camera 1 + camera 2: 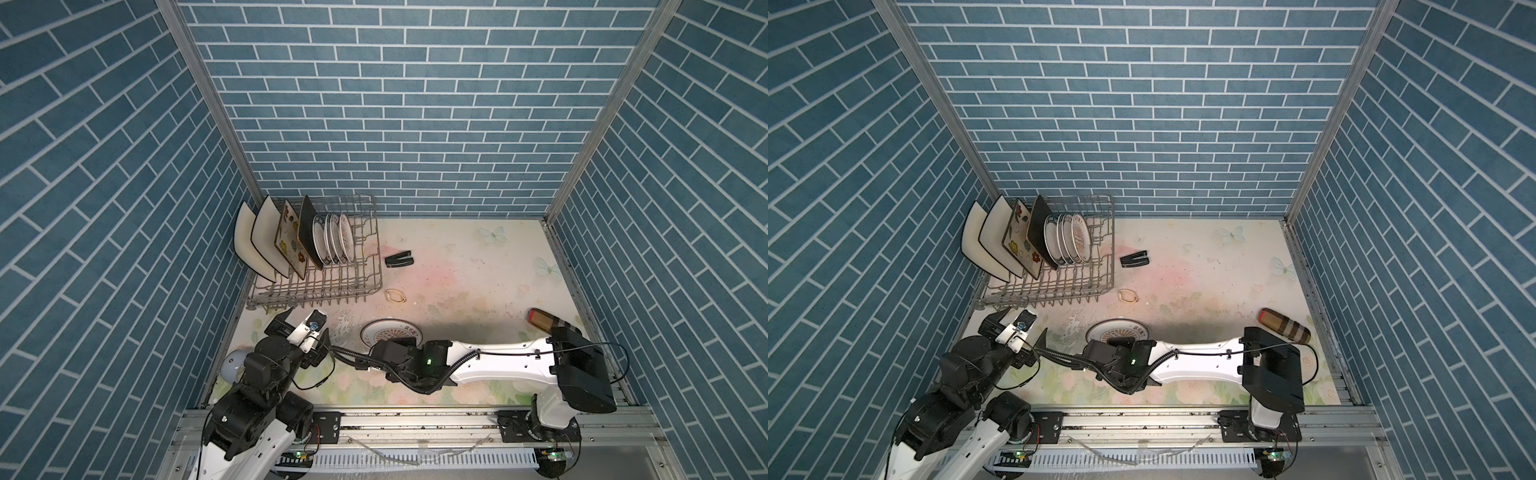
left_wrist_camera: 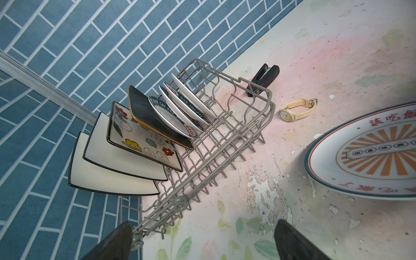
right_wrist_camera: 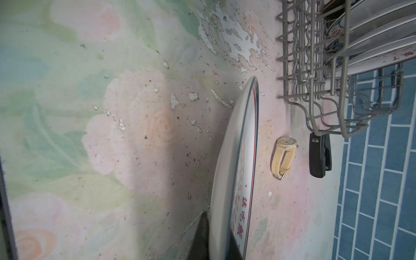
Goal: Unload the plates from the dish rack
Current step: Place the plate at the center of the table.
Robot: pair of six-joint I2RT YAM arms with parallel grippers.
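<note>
The grey wire dish rack (image 1: 360,286) (image 2: 267,105) stands at the back left against the wall. Upright in it are two black-edged cream square plates (image 1: 249,243) (image 2: 108,177), a flowered one (image 1: 291,243) (image 2: 139,137), a black one (image 1: 307,232) (image 2: 148,112) and several small round teal-rimmed plates (image 1: 332,241) (image 2: 177,112). My right gripper (image 3: 219,244) is shut on the rim of a round plate with an orange sunburst (image 1: 388,330) (image 1: 1117,330) (image 2: 369,155), low over the table in front of the rack. My left gripper (image 2: 206,236) (image 1: 301,326) is open and empty, just before the rack's near left corner.
A black stapler (image 1: 400,259) and a cream wristwatch (image 1: 395,296) lie right of the rack. A brown checked cylinder (image 1: 548,320) lies near the right wall. A pale ball (image 1: 232,361) sits at the front left. Blue brick walls enclose three sides.
</note>
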